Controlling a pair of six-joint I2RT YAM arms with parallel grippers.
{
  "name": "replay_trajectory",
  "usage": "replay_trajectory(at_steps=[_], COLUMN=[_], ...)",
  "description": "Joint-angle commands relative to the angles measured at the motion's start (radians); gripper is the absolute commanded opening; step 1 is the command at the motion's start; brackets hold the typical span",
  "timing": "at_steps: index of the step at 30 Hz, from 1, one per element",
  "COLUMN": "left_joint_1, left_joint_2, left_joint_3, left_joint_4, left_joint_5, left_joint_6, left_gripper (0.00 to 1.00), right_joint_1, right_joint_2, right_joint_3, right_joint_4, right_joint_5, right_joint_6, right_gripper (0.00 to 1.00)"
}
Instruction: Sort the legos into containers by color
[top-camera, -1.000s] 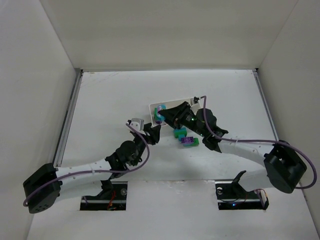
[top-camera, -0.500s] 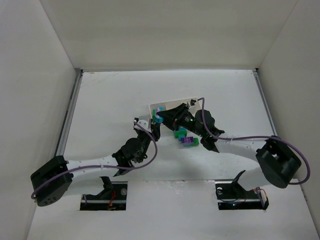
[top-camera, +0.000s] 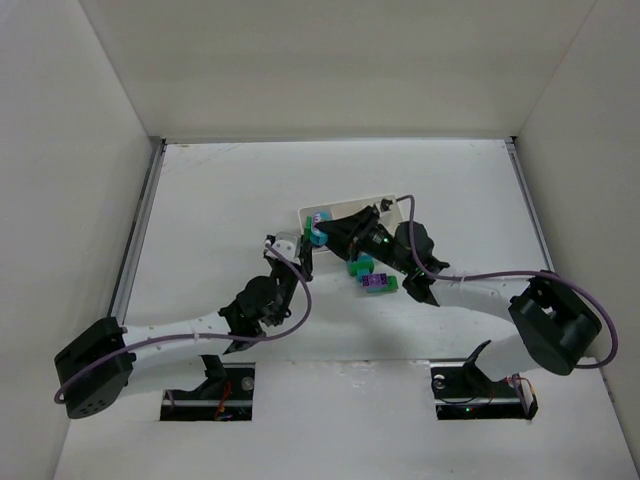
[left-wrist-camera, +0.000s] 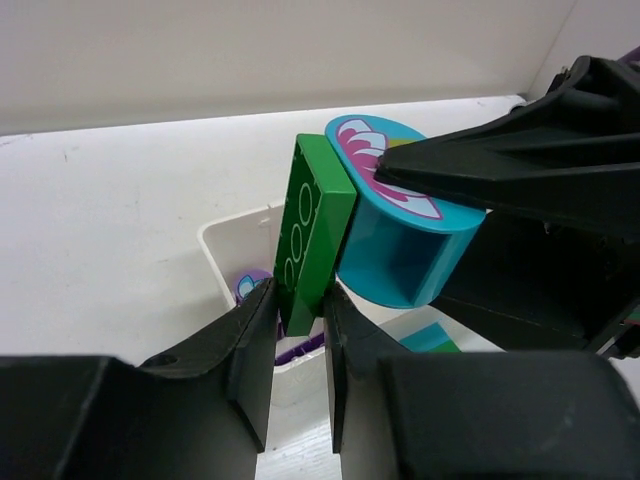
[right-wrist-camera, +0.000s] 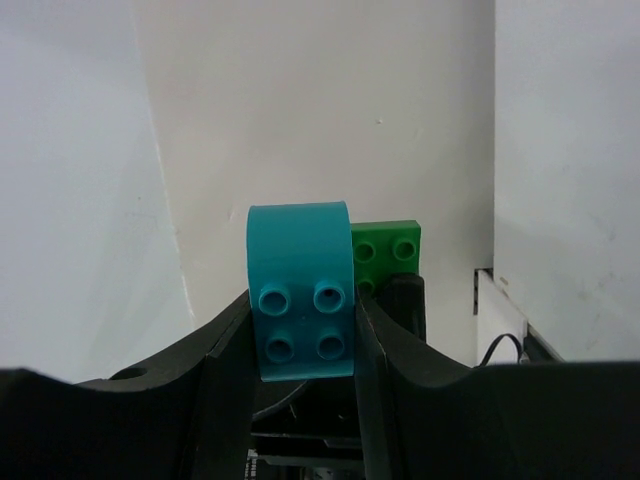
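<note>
Glossy plastic legos (left-wrist-camera: 312, 235); smooth white plastic tray (left-wrist-camera: 218, 262)

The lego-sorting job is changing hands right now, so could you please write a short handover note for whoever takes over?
Left end effector: shut on a green brick.
Right end effector: shut on a teal brick.
Position: the two bricks touch above the end compartment of the tray. I cannot tell whether they are clipped together.
Done: a purple piece lies in that compartment.
Left: separate the held pair and bin each brick. A teal-green stack and a purple-green stack sit unsorted on the table beside the tray.
</note>
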Motion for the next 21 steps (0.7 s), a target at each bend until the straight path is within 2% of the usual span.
replay_trajectory(at_steps=[1,8,12,17,21], left_joint_1=[0.038,0.094,0.100,0.098,0.126], left_joint_2=[-0.082,-0.116,-0.119,-0.102,-0.099], left_joint_3=[0.011,0.011,0.009,0.043,0.055], left_joint_4=[0.074,-0.003,-0.035,-0.172,-0.264], left_joint_5=[-0.059,-0.046,0.003,0.075,0.178], left_joint_6=[0.023,-0.015,-0.092,-0.262,-0.440], left_gripper=[0.17,0.16,0.16,0.17,0.17], right_joint_1=[-0.017,-0.038,-0.084,-0.166,-0.193], right_joint_2=[0.002,-0.018,-0.072,-0.199,-0.270], right_joint_3=[-0.034,-0.069,-0.078,-0.023,0.069], right_joint_4=[0.038,0.038,-0.015,-0.306,-0.598], right_joint_5=[-0.021,-0.032,-0.027,0.042,0.232], right_joint_6=[-0.015,-0.055,-0.147,-0.412,-0.702], right_gripper=[0.27,0.27,0.27,0.26,0.26])
